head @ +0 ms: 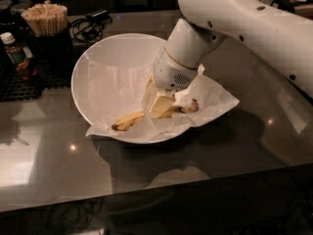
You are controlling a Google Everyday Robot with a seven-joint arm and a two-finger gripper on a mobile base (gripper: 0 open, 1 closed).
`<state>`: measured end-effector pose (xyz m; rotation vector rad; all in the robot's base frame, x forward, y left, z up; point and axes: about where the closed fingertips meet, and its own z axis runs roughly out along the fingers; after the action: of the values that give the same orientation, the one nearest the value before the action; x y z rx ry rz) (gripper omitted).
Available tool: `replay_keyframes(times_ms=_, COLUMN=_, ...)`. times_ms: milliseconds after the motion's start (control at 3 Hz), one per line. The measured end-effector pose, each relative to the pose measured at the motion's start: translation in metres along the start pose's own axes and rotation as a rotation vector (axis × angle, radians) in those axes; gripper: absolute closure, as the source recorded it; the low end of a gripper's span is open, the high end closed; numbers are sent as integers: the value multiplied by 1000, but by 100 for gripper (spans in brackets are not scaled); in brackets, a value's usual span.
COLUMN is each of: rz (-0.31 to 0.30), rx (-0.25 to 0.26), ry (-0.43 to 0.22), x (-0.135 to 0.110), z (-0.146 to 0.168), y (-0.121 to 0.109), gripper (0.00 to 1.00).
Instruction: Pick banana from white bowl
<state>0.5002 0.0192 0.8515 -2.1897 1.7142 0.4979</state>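
Pincer (159, 104) positioned upon curved speckled yellow banana (128, 122) | contained in wide round paper-lined white bowl (111, 46) | pincer not fully closed, open or gripping banana cannot be told

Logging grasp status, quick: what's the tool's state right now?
Tool: down in the white bowl, at the middle of the banana; not fully closed, but open or holding it cannot be told.

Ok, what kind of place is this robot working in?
Probably a café or office kitchenette counter: a cup of wooden stir sticks, a small bottle and a glossy countertop. The end effector is down in the white bowl, at the banana.
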Motion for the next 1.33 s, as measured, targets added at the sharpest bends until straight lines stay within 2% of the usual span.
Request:
replay_keyframes(times_ms=667, rz=11, rx=-7, ry=-9, x=2, z=2, y=3, gripper=74)
replay_keyframes(times_ms=1333, rz=16, rx=-6, ry=-3, x=-4, z=-4, y=15, gripper=39)
